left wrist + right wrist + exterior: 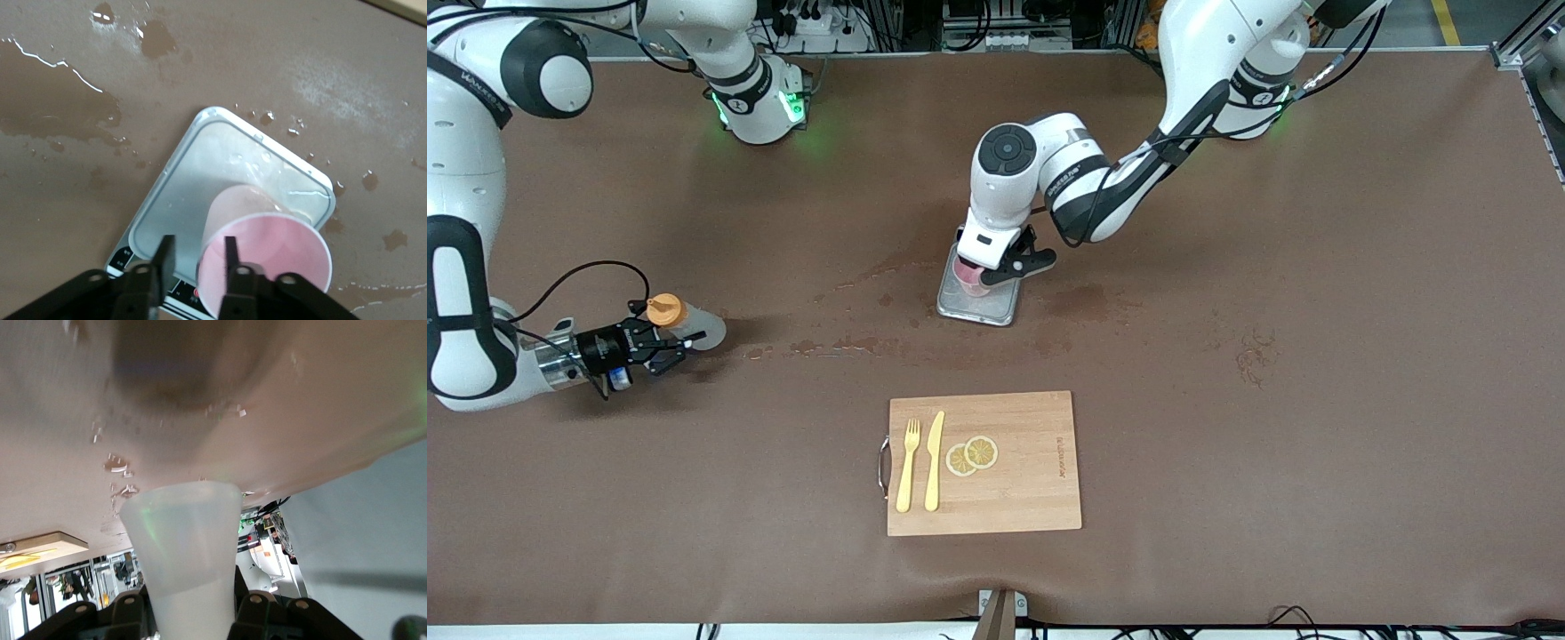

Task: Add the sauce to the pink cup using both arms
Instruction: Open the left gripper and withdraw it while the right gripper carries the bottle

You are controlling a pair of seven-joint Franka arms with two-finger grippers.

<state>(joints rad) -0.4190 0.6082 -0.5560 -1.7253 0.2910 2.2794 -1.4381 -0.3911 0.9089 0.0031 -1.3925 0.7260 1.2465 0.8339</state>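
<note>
The pink cup (969,277) stands on a grey kitchen scale (996,313) in the middle of the table. My left gripper (989,269) hangs over the cup's rim and is open. In the left wrist view the pink cup (267,257) has one finger inside it and the other finger (165,257) outside, apart from the wall. The sauce is a whitish squeeze bottle (694,327) with an orange cap (665,309), at the right arm's end of the table. My right gripper (669,345) is shut on the bottle (183,547), cap upward.
A wooden cutting board (1032,498) lies nearer the camera than the scale, with a yellow fork (908,464), a yellow knife (934,460) and two lemon slices (972,455) on it. Wet stains (854,342) spread between the bottle and the scale.
</note>
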